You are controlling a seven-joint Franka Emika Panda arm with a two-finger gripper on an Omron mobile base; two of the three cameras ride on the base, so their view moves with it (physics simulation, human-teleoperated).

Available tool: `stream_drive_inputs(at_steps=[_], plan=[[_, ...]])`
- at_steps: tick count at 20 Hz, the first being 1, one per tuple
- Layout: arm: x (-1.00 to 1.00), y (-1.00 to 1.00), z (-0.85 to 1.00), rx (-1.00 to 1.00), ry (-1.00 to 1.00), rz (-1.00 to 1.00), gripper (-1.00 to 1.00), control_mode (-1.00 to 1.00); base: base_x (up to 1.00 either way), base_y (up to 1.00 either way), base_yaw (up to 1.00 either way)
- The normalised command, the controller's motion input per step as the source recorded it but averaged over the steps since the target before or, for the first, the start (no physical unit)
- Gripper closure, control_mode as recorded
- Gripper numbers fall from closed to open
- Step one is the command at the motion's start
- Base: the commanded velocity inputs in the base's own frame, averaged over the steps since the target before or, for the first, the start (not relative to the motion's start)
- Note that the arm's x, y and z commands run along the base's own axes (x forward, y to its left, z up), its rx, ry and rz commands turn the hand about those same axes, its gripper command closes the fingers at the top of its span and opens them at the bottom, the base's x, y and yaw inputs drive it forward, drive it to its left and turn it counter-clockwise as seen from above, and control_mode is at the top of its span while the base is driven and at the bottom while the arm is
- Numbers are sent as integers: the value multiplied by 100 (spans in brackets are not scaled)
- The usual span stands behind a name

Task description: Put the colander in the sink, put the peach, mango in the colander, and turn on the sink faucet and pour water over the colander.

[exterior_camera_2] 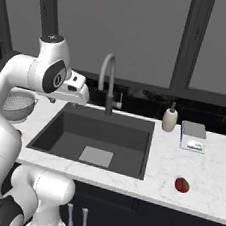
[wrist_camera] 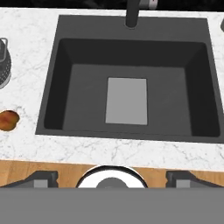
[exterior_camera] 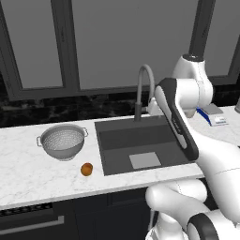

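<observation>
The dark sink (wrist_camera: 83, 96) lies straight below my gripper (wrist_camera: 111, 178), whose jaws stand wide open with nothing between them. The pale plate (wrist_camera: 127, 100) shows on the basin's floor. In the right base view my hand (exterior_camera_2: 72, 90) hovers high over the sink's (exterior_camera_2: 82, 131) left rear corner. The colander (exterior_camera: 62, 140) stands upright on the counter left of the sink (exterior_camera: 122, 140), and the peach (exterior_camera: 86, 169) rests in front of it near the basin's edge. The mango (exterior_camera_2: 181, 184) lies on the counter right of the sink. The sink faucet (exterior_camera_2: 108, 79) rises behind the basin; no water runs.
A white soap pump bottle (exterior_camera_2: 170, 118) and a blue-and-white box (exterior_camera_2: 193, 136) sit on the counter at the back right. Dark windows and a black backsplash close off the rear. The counter's front edge (wrist_camera: 131, 151) runs below the sink.
</observation>
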Motion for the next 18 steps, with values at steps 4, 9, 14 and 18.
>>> stream_drive_inputs(at_steps=[4, 9, 14, 18], plan=[[-19, 8, -16, 0, -1, 0, -100, -100, 0, 0, 0], [-6, 18, -21, 0, -3, 0, -100, -100, 0, 0, 0], [0, 38, -25, 0, -1, 0, -100, -100, 0, 0, 0], [0, 57, -6, 0, 0, 0, -100, -100, 0, 0, 0]])
